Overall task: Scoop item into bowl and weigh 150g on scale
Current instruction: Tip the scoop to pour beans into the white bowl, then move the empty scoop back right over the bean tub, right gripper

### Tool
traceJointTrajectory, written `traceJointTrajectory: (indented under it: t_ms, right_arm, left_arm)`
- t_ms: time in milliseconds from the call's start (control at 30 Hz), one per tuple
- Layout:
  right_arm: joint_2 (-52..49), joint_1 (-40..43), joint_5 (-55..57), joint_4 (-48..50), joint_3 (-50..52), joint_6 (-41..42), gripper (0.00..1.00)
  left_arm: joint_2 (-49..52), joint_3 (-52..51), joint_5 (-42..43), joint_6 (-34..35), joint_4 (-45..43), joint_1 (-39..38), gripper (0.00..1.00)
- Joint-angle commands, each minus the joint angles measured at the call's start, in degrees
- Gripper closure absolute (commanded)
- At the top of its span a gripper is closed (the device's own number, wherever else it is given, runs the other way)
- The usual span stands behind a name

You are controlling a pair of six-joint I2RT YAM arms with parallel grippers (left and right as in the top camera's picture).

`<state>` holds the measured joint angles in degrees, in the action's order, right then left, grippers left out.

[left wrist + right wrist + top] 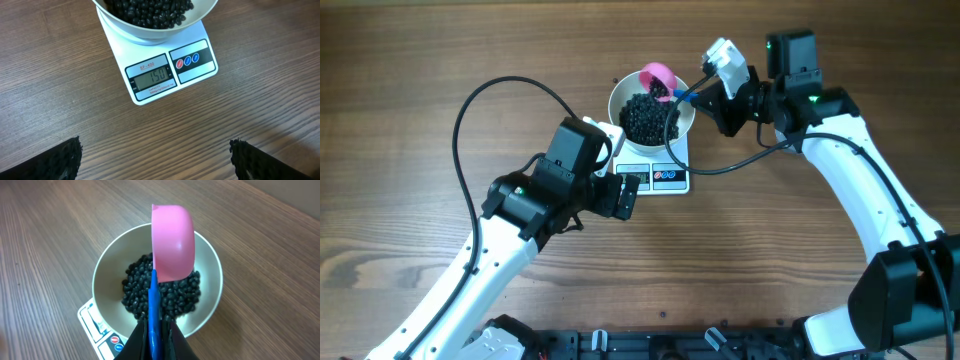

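The white bowl [651,110] stands on the white scale [660,175] and holds a pile of black beans, the item [648,117]. In the left wrist view the scale [170,70] shows digits on its display, and the bowl [150,27] with the item [150,10] reaches the top edge. My right gripper [154,330] is shut on the blue handle of a pink scoop [172,237], held tipped over the bowl [107,275] and the item [160,292]. My left gripper [155,157] is open above bare wood in front of the scale, with nothing between its fingers.
The wooden table [420,60] surrounds the scale. A black cable [485,95] loops over the left arm, and another cable [740,160] hangs off the right arm beside the scale. The arm bases stand at the front edge.
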<state>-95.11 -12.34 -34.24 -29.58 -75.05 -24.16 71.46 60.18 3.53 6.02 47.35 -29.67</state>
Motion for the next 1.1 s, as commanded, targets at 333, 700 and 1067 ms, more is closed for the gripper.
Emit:
traceJointTrajectory:
  t_ms: [333,700,1067]
  right_arm:
    - [1.7,-0.6,-1.3,0.4,-0.3,1.0,0.96]
    - [1.7,-0.6,-1.4,1.2,-0.3,12.6,0.96]
    - [1.7,2.3,-1.4,3.7,-0.3,22.2,0.96]
  left_arm:
    - [-0.4,1.1,0.5,-1.3,0.0,0.2,0.0]
    - [-0.4,1.1,0.5,-1.3,0.0,0.2,0.0]
    - [-0.4,1.1,0.5,-1.3,0.0,0.2,0.0]
